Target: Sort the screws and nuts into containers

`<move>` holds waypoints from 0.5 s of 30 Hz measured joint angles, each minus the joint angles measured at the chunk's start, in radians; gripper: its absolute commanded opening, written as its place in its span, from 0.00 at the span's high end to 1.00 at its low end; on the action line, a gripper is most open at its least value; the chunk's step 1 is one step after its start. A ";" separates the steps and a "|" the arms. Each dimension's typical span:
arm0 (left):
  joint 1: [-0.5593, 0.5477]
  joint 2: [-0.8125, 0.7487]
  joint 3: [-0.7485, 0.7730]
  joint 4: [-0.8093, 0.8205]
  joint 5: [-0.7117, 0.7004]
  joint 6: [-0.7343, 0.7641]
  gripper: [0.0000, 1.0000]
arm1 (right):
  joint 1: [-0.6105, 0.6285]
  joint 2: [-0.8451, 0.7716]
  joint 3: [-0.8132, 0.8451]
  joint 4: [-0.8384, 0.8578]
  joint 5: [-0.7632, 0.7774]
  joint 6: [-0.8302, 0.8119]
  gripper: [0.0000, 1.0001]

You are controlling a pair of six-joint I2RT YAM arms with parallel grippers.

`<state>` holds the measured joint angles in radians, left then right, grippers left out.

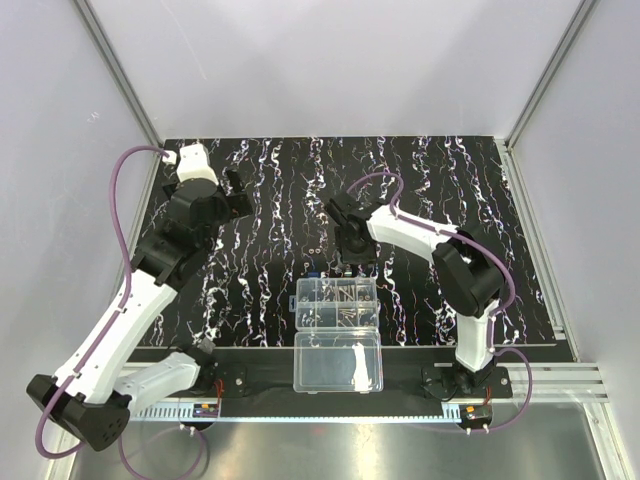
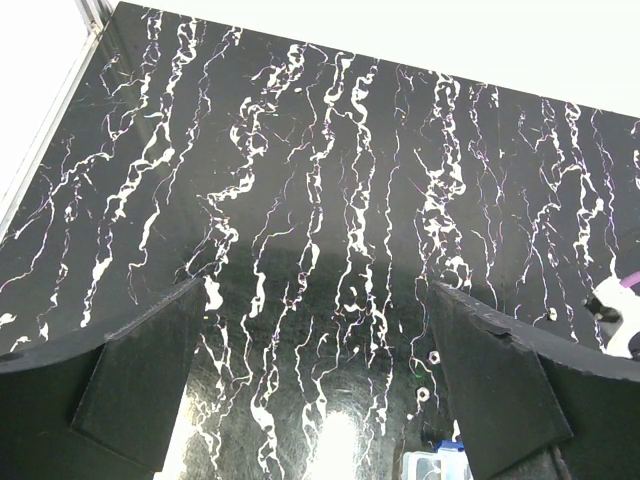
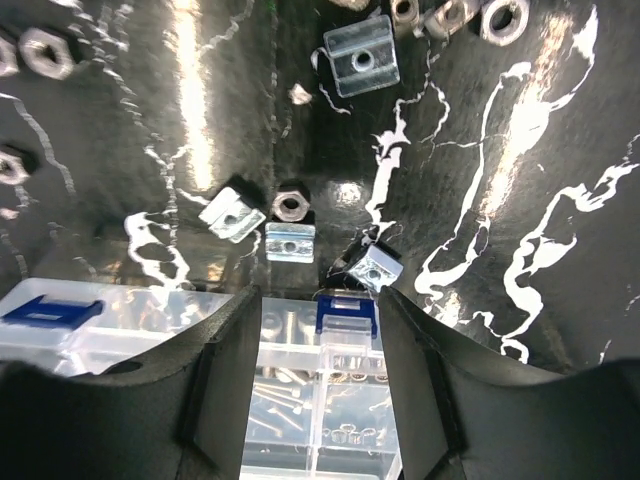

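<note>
Right fingers (image 3: pixel 225 390) open over the containers (image 3: pixel 130 305), loose nuts (image 3: pixel 290 205) just beyond.

Nearest, the clear lid half (image 1: pixel 325 360) lies flat open so the compartments behind it are reachable; screws (image 3: pixel 282 385) sit in one, small nuts (image 3: pixel 352 435) in another. The right fingers hover spread and empty above the blue latch (image 3: pixel 345 312), likely ready to drop onto the next piece. Just past them, on the black marbled tabletop mat (image 1: pixel 260 230), lie the unsorted hex and square pieces. Far left, the left fingers (image 2: pixel 140 390) hang open and empty, well apart from the containers, probably to keep clear.

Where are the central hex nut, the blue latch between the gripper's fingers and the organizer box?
hex nut (image 3: pixel 290 204): right wrist view, top face.
blue latch (image 3: pixel 345 314): right wrist view, front middle.
organizer box (image 1: pixel 299 305): top external view, left wall.
</note>
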<state>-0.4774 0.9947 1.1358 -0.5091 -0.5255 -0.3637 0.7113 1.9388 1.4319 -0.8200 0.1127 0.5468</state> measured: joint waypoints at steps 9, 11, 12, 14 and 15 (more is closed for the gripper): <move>0.000 0.015 -0.002 0.008 0.007 0.000 0.01 | 0.000 0.034 -0.010 0.049 -0.011 0.010 0.44; 0.000 0.018 -0.002 0.009 0.008 0.000 0.01 | 0.000 0.048 0.000 0.047 -0.012 0.010 0.45; 0.000 0.018 -0.002 0.009 0.009 0.000 0.01 | 0.000 0.056 0.007 0.047 -0.013 0.008 0.46; 0.000 0.019 -0.005 0.010 0.010 0.000 0.01 | 0.000 0.069 0.018 0.048 -0.019 0.006 0.48; 0.000 0.020 -0.006 0.010 0.010 0.000 0.01 | 0.000 0.074 0.020 0.049 -0.021 0.006 0.51</move>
<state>-0.4774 1.0149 1.1301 -0.4988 -0.5156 -0.3637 0.7113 2.0132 1.4521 -0.7708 0.0921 0.5529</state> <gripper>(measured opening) 0.988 0.531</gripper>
